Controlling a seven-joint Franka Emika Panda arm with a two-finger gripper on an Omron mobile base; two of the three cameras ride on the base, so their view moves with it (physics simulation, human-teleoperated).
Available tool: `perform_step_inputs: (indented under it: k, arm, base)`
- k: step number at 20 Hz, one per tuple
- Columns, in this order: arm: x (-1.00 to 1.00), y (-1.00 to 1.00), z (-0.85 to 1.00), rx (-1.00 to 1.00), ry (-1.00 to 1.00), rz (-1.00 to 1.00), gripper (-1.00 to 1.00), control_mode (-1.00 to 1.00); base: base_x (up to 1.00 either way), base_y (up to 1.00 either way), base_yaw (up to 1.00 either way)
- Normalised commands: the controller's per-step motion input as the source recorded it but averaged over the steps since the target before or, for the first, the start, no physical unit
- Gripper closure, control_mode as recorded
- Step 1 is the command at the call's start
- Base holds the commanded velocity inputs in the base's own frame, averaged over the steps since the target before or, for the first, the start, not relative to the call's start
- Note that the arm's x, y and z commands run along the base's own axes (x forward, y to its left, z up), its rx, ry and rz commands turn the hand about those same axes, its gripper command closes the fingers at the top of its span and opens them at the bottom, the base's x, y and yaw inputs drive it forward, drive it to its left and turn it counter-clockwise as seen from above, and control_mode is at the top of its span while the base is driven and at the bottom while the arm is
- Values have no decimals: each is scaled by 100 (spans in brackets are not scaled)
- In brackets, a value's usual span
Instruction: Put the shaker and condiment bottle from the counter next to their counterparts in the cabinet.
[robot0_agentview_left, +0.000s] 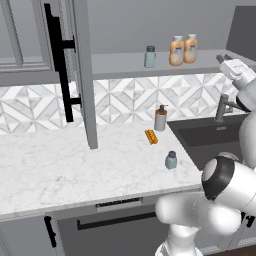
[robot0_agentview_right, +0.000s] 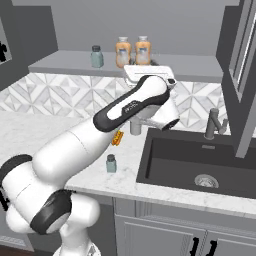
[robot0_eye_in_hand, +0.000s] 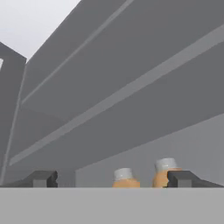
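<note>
Two orange-tan condiment bottles (robot0_agentview_left: 176, 51) (robot0_agentview_left: 190, 48) stand side by side on the grey cabinet shelf (robot0_agentview_left: 120, 65), with a teal-grey shaker (robot0_agentview_left: 150, 56) a little to their left. A second shaker (robot0_agentview_left: 171, 160) stands on the white counter (robot0_agentview_left: 75, 165) near its front edge, beside the sink. My gripper (robot0_eye_in_hand: 113, 179) is open and holds nothing, raised at shelf height just in front of the bottles (robot0_eye_in_hand: 124, 177) (robot0_eye_in_hand: 165, 171). From the right base view the white hand (robot0_agentview_right: 150, 75) hangs right below the two bottles (robot0_agentview_right: 123, 52) (robot0_agentview_right: 143, 50).
The cabinet door (robot0_agentview_left: 82, 75) with its black bar handle (robot0_agentview_left: 60, 60) stands open at the left. On the counter are a grey pump dispenser (robot0_agentview_left: 160, 118) and a flat orange ridged object (robot0_agentview_left: 151, 136). The dark sink (robot0_agentview_right: 200, 160) and faucet (robot0_agentview_right: 212, 124) lie to the right.
</note>
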Motion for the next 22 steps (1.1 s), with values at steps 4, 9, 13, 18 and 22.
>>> perform_step_inputs:
  k: [4,9,13,18,22]
  arm:
    - [-100,42,-95,0,0,1,-100,-100]
    - [-91,45,-100,-1,-1,1,-100,-100]
    - [-8,27,-100,-19,-5,24,-100,-100]
    - [17,13,-94,-8,0,29,-100,-100]
    - [28,-20,-52,0,0,37,-100,-100]
  base:
    - [0,0,0]
    - [0,0,0]
    - [0,0,0]
    - [0,0,0]
    - [0,0,0]
